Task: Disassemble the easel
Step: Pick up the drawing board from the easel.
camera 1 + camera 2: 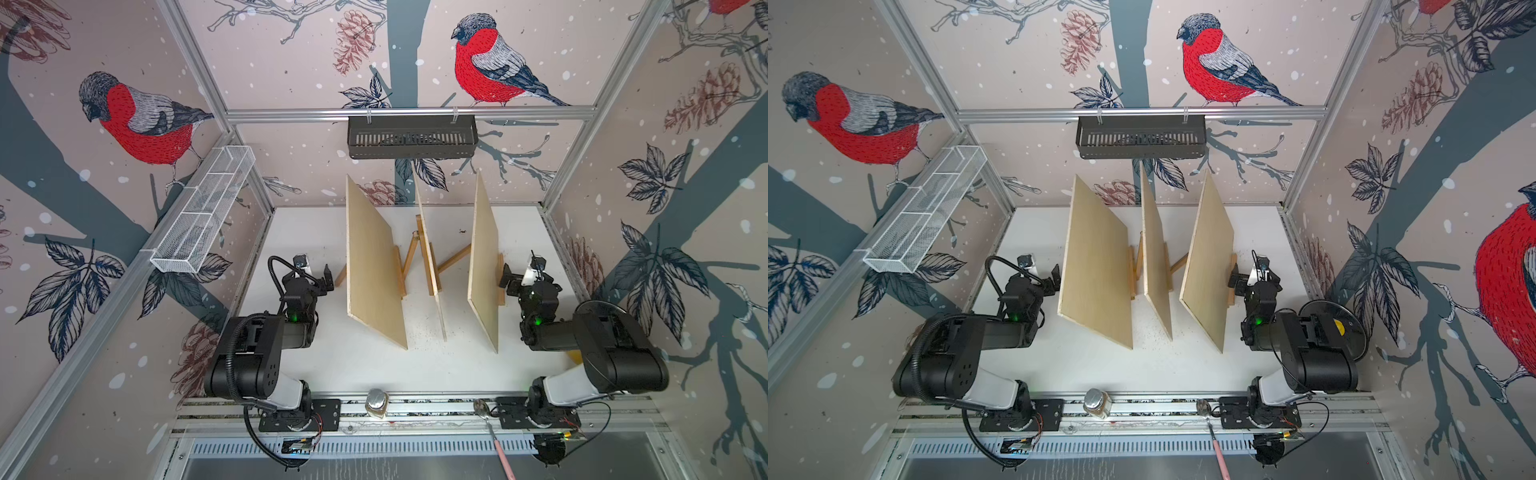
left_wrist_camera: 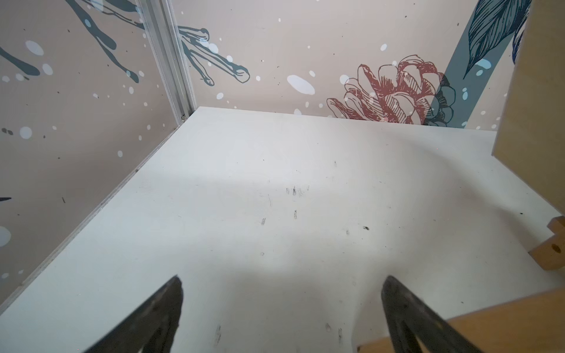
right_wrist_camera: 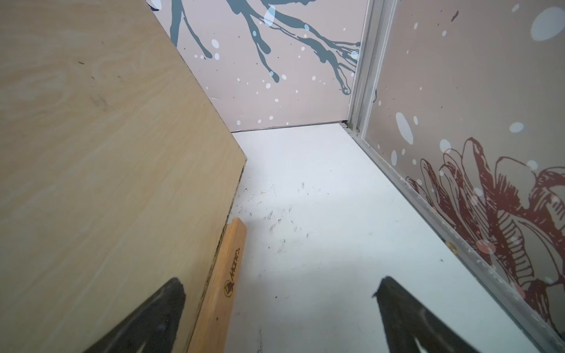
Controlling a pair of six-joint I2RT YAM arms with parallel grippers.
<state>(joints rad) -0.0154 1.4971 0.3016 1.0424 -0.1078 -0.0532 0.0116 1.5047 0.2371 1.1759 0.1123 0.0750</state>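
Standing on wooden easels [image 1: 455, 258], three flat pale plywood boards [image 1: 374, 266] line the white counter [image 1: 299, 232]; left hand [image 2: 281, 281] and right hand [image 3: 278, 284] gape empty.

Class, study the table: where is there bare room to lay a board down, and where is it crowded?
Bare table lies between the front rail and the boards, and in the far corner between the left board and the side wall. Crowded: between the boards, where easel legs stand.

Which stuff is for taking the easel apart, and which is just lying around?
For the job: left board, middle board, right board, easel legs.

Just lying about: jar, spoon, black basket, white wire basket.
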